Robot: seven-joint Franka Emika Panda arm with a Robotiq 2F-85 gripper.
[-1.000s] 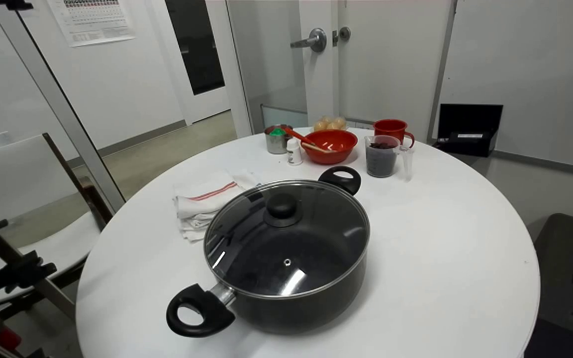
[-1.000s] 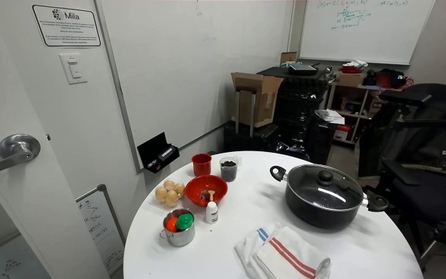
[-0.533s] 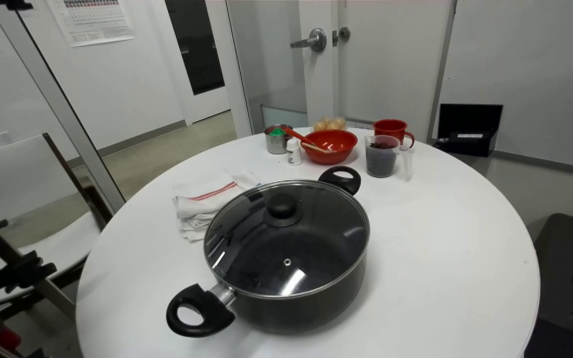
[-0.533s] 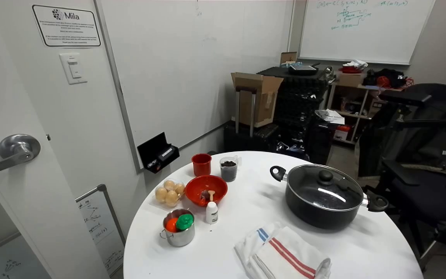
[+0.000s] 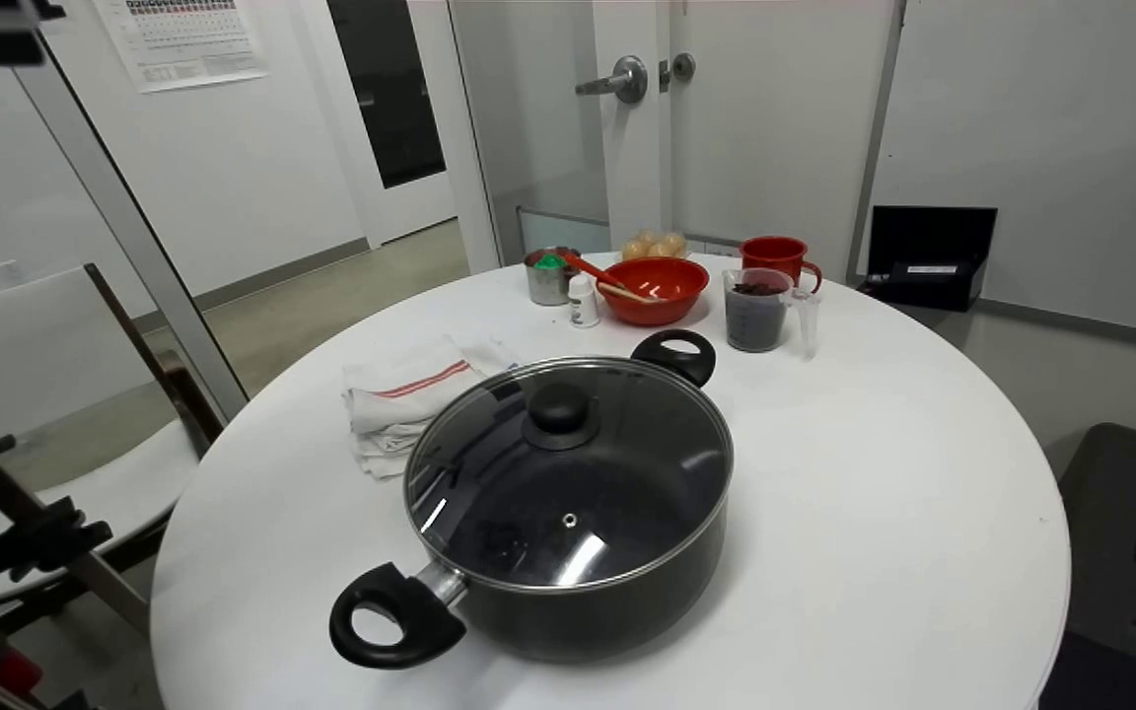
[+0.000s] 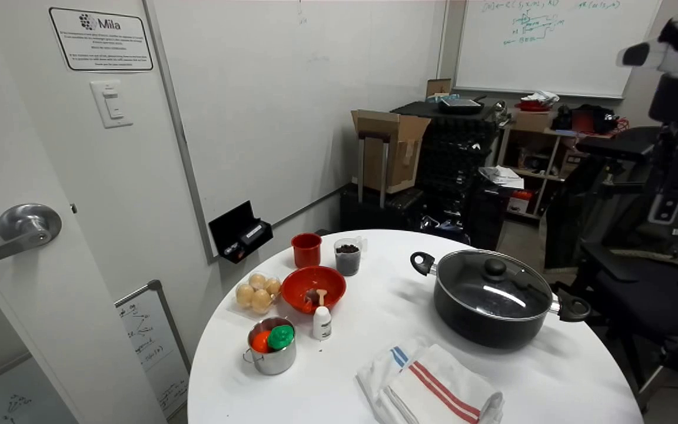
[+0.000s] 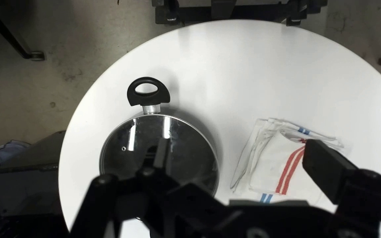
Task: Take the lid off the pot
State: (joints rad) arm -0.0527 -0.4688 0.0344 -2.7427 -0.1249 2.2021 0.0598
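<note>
Fingers [image 7: 324,169], wide apart and empty, newly appear at right in an exterior view; the glass lid [image 6: 494,285], lower right, still covers the black pot [image 6: 489,331]: approach probably begins.

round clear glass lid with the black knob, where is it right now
In the right half of an exterior view, the glass lid sits on the wide black two-handled pot, up and right of the folded white striped cloth towel.
</note>
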